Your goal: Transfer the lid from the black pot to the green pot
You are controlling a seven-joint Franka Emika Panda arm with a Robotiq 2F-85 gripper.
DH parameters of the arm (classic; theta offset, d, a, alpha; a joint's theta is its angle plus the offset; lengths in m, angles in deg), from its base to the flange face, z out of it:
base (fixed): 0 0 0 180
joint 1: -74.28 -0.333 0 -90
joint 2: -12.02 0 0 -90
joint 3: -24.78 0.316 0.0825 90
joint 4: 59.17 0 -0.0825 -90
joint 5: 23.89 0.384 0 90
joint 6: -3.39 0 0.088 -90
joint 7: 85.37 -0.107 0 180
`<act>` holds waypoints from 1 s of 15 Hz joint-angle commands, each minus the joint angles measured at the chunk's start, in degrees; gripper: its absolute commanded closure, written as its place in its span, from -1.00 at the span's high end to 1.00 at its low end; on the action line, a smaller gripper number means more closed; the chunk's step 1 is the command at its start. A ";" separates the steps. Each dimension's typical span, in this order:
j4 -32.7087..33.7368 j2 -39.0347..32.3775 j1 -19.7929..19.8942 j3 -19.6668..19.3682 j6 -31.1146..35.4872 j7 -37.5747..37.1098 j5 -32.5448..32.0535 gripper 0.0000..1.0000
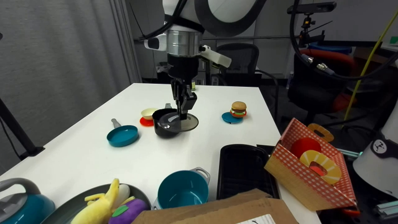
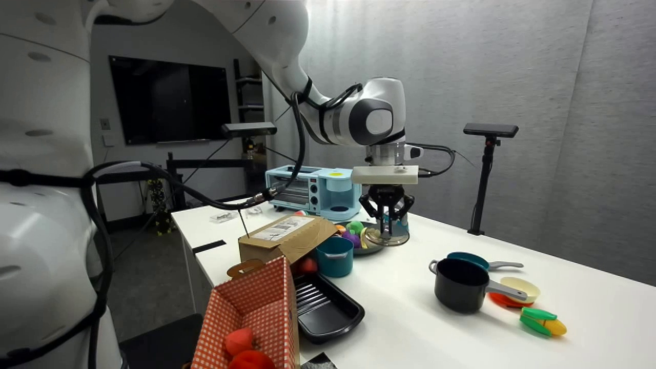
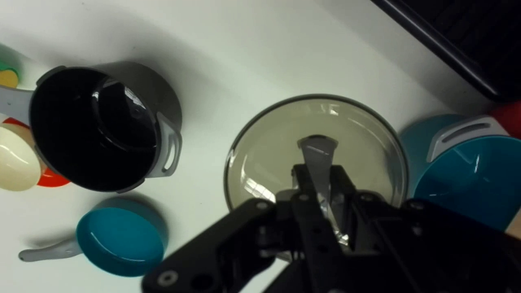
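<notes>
Round glassy lid (image 3: 272, 146) w/ dark rim is held aloft; in wrist view, white tabletop (image 3: 203, 142) is seen btwn its edge & squat black pot (image 3: 156, 87); near opp. edge, deep round teal pot (image 3: 468, 179) is seen. Grey knob (image 3: 320, 150) is pinched by black two-finger gripper (image 3: 318, 175), disc just below.
</notes>
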 commanded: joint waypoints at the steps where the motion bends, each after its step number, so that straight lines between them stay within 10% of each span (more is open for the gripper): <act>1: -1.07 1.96 -1.17 0.08 -2.12 5.33 1.87 -0.92; 15: 0.24 -1.88 -5.65 3.70 -2.82 12.86 2.65 -0.92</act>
